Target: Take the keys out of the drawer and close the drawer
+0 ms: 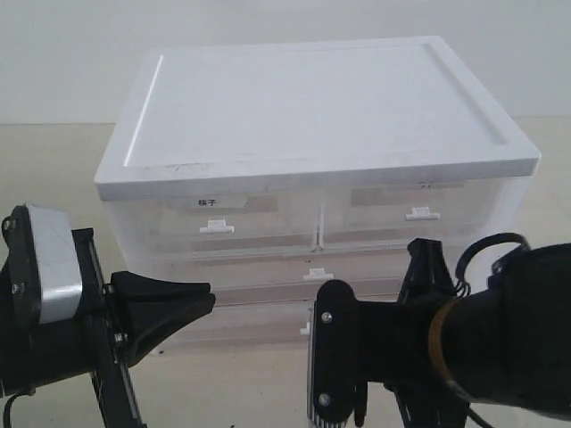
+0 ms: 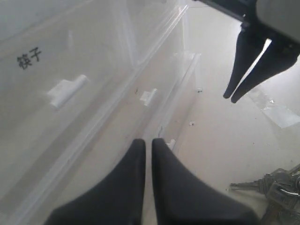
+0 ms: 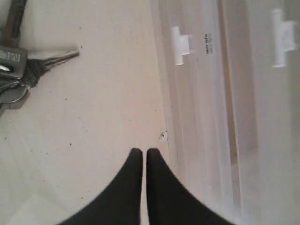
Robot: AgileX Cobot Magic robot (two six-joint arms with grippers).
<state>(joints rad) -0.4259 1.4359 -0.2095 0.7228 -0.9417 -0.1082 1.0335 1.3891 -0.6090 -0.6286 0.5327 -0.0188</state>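
This looks like a robotics lab or test bench. A plain pale wall fills the top of the exterior view, and a matte beige tabletop runs below it. At the centre stands a translucent plastic drawer unit with a white lid and small paper labels. A black left arm and right arm fill the lower corners, and the left wrist view shows clear tape stuck to the tabletop.

Pale beige table, white plastic drawer cabinet, bunch of keys
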